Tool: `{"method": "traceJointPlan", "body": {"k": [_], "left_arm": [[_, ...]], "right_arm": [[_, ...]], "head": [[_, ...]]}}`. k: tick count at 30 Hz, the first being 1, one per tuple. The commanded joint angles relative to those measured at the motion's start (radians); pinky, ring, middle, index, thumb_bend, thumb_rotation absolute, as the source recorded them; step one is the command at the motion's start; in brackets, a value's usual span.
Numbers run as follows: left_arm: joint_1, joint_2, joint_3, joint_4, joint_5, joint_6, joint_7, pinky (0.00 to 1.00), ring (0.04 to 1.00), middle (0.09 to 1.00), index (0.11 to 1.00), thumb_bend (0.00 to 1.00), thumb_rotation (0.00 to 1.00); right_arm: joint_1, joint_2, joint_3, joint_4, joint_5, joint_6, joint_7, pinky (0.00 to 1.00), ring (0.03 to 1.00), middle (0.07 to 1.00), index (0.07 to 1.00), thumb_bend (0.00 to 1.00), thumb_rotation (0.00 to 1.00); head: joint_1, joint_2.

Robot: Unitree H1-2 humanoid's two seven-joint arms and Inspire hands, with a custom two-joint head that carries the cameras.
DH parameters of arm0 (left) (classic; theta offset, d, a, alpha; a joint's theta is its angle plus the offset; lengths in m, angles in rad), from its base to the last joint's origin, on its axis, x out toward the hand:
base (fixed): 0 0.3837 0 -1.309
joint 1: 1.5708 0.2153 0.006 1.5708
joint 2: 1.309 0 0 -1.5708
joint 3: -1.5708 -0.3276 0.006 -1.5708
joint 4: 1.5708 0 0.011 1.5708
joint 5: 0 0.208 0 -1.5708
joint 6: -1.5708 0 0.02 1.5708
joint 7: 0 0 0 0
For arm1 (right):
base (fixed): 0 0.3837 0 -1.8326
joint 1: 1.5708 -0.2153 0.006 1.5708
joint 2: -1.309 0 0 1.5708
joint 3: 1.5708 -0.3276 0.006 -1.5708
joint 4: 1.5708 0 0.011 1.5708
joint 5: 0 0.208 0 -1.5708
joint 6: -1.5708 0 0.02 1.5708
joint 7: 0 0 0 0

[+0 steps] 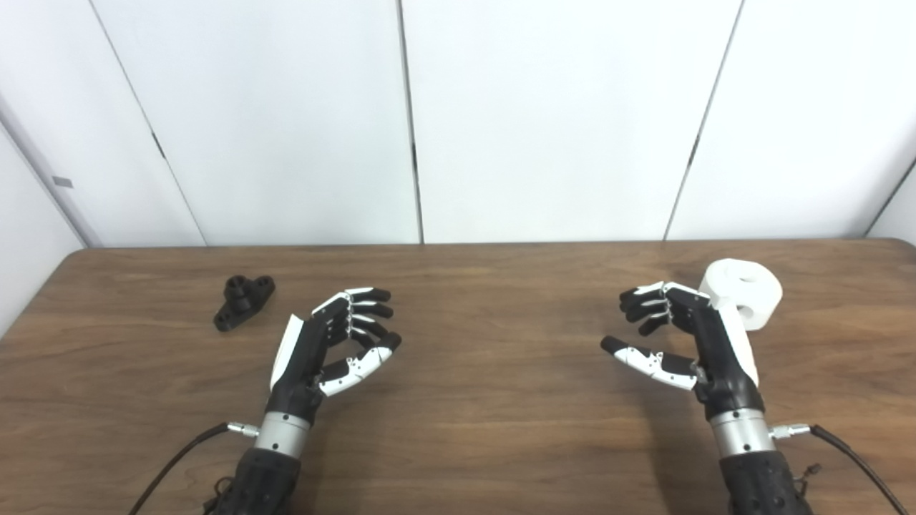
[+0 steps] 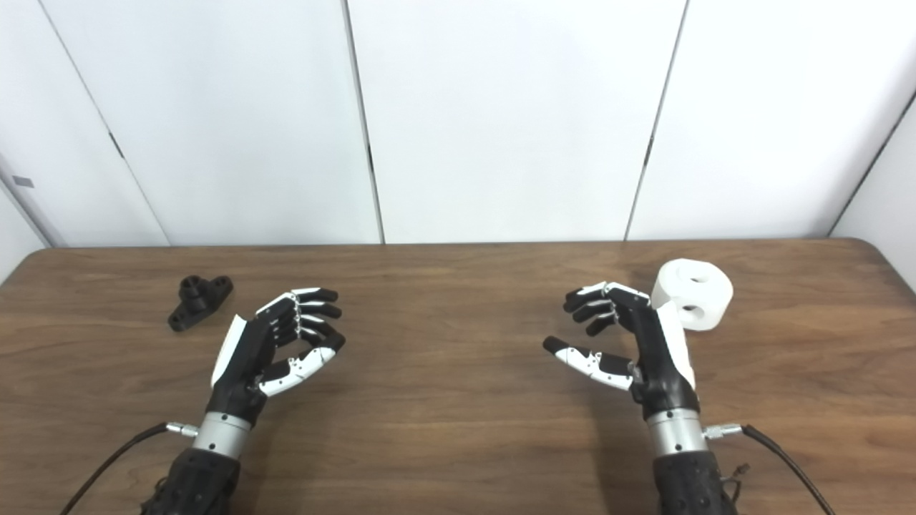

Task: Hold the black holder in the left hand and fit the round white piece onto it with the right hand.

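Fingers (image 1: 365, 307) on the left hand (image 1: 325, 343) are curled loosely with the thumb apart from them, nothing in their grasp — and it's the same on the other side, the right hand (image 1: 687, 332) half-open, thumb stretched toward the middle, holding nothing at all. Both hands hover over the bench (image 1: 486, 429), palms facing each other, well apart.

So where are the pieces? The black holder (image 1: 243, 302) lies on the bench off to the left hand's outer side and a little farther back, clear of it, not touched. The round white piece (image 1: 744, 292) sits on the bench just behind the right hand, near the far right corner — whether the back of the hand brushes it I cannot tell, but no fingers wrap it.

By my reading, nothing of the job is done yet: the holder wants picking up, the white piece wants picking up, and the fitting together is all still to come.
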Motion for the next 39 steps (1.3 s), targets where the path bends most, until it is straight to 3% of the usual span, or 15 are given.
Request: {"method": "traceJointPlan", "body": {"k": [1,14,19,27,39], "left_arm": [[-0.034,0.007,0.004,-0.026,-0.005,-0.023,0.006,0.45,0.556,0.648,0.685,0.61,0.19],[-0.033,0.011,0.006,-0.029,-0.001,-0.03,0.009,0.43,0.546,0.647,0.691,0.6,0.2],[-0.035,-0.009,-0.001,-0.04,0.002,-0.005,0.012,0.44,0.553,0.65,0.685,0.6,0.18],[-0.032,-0.063,-0.024,-0.029,0.03,0.019,0.033,0.45,0.563,0.655,0.688,0.61,0.16],[-0.036,-0.083,-0.033,-0.026,0.105,0.025,0.078,0.5,0.586,0.665,0.68,0.6,0.14]], "right_arm": [[-0.031,0.001,-0.004,-0.031,0.005,-0.03,-0.013,0.43,0.546,0.627,0.497,0.5,0.14],[-0.027,0.003,-0.005,-0.038,-0.003,-0.025,-0.017,0.43,0.545,0.625,0.497,0.5,0.14],[-0.029,-0.012,-0.018,-0.036,0.017,-0.02,-0.006,0.43,0.544,0.627,0.497,0.5,0.13],[-0.013,-0.056,-0.052,-0.01,0.057,-0.061,0.002,0.42,0.538,0.626,0.496,0.5,0.13],[0.002,-0.061,-0.068,-0.055,0.102,0.006,0.033,0.47,0.565,0.649,0.496,0.5,0.13]], "head": [[-0.001,0.002],[0.0,0.006],[0.109,-0.001],[0.314,-0.05],[0.329,-0.062]]}}
